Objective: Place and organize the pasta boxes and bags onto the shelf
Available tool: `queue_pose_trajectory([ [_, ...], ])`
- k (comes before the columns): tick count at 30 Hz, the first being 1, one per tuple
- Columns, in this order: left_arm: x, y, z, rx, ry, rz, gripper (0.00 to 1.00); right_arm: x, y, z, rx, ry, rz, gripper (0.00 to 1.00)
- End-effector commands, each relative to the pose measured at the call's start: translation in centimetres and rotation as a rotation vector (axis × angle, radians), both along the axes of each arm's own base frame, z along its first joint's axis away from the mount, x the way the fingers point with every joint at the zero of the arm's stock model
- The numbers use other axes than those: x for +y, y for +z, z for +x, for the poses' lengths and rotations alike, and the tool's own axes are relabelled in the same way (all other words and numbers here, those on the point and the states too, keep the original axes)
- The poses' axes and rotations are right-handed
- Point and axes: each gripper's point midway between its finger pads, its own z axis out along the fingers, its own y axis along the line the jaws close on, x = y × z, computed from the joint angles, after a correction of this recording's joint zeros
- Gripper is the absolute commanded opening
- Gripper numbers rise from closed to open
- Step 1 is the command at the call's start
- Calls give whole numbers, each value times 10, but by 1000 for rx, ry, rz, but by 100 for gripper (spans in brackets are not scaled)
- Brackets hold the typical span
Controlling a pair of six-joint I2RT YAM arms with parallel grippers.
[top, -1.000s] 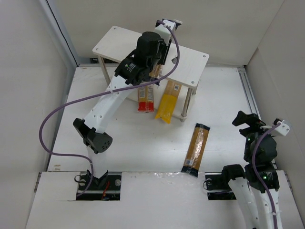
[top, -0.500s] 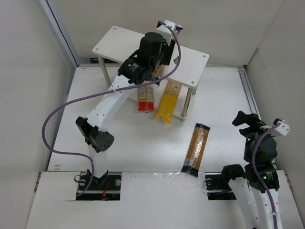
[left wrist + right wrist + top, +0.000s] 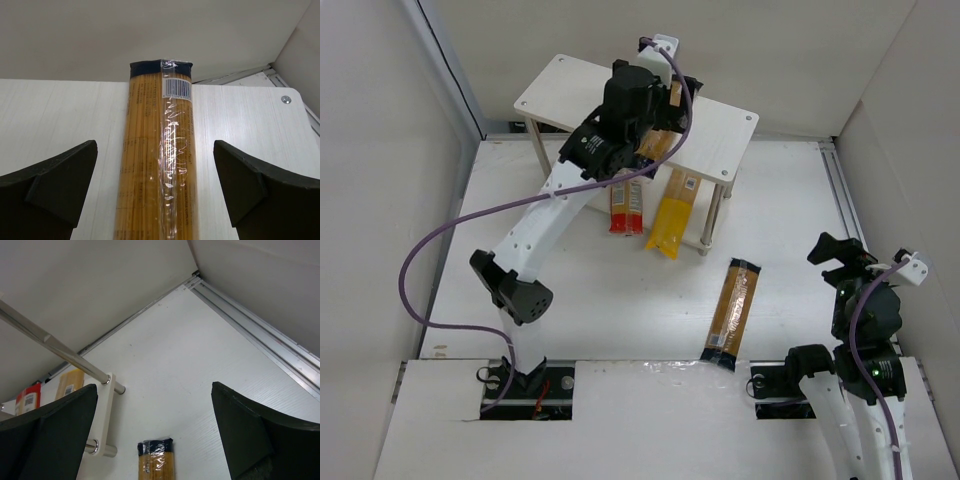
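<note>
One clear bag of golden-brown spaghetti (image 3: 160, 150) lies crosswise on the top board of the shelf (image 3: 60, 115), its dark end toward the back wall. My left gripper (image 3: 155, 150) straddles it, open, with both fingers clear of the bag. Seen from above, the left gripper (image 3: 650, 120) hangs over the shelf (image 3: 720, 135). The red-and-orange box (image 3: 626, 205) and the yellow bag (image 3: 675, 212) lie side by side on the lower tier, sticking out at the front. A second spaghetti bag (image 3: 732, 312) lies on the table. My right gripper (image 3: 840, 255) is open and empty, off to that bag's right.
White walls close in the table on the left, back and right, and a metal rail (image 3: 840, 190) runs along the right side. In the right wrist view the shelf's metal leg (image 3: 60, 352) and the second spaghetti bag's dark end (image 3: 156, 447) lie ahead.
My left gripper has opened and let go of the spaghetti bag, which now rests on the top board. The wrist rose and turned slightly. The right arm has not moved.
</note>
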Motion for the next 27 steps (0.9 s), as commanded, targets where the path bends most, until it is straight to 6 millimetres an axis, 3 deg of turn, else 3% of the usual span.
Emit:
queue_pose_trajectory([
  [1,30,73,-32,-122,17,-142,100,0,5,-2,-24,1,10,100],
  [3,35,86,-44,-143,-8,-163,100,2,5,-2,-24,10,10,100],
  [4,28,78,-51,-134,-32,-139,100,2,5,-2,-24,10,10,100],
  [6,25,86,-66,-158,-52,-133,100,2,5,-2,-24,10,10,100],
  [9,5,87,-96,-173,-48,-94,100,2,5,-2,-20,10,1,100],
  [13,-45,61,-144,-119,-158,-59,100,3,4,0,-11,19,0,100],
  [16,-88,9,-177,-16,-289,-30,100,4,2,2,-1,19,-1,100],
  [17,-97,2,-187,19,-312,-75,100,4,2,2,-1,19,-1,100],
  [18,-112,-32,-203,74,-354,-38,100,4,2,2,-1,19,-1,100],
  [20,-129,-60,-222,125,-404,-38,100,4,2,2,-1,19,-1,100],
  [21,-135,-77,-232,173,-420,-40,100,4,2,2,-1,19,-1,100],
  [22,-141,-107,-246,224,-442,-11,100,4,2,2,-1,19,-1,100],
  [24,-142,-138,-257,294,-449,8,100,3,3,0,-10,19,0,100],
  [25,-144,-169,-262,354,-451,43,100,3,3,0,-10,19,0,100],
  [27,-155,-195,-271,435,-471,23,100,3,1,0,-10,19,0,100],
])
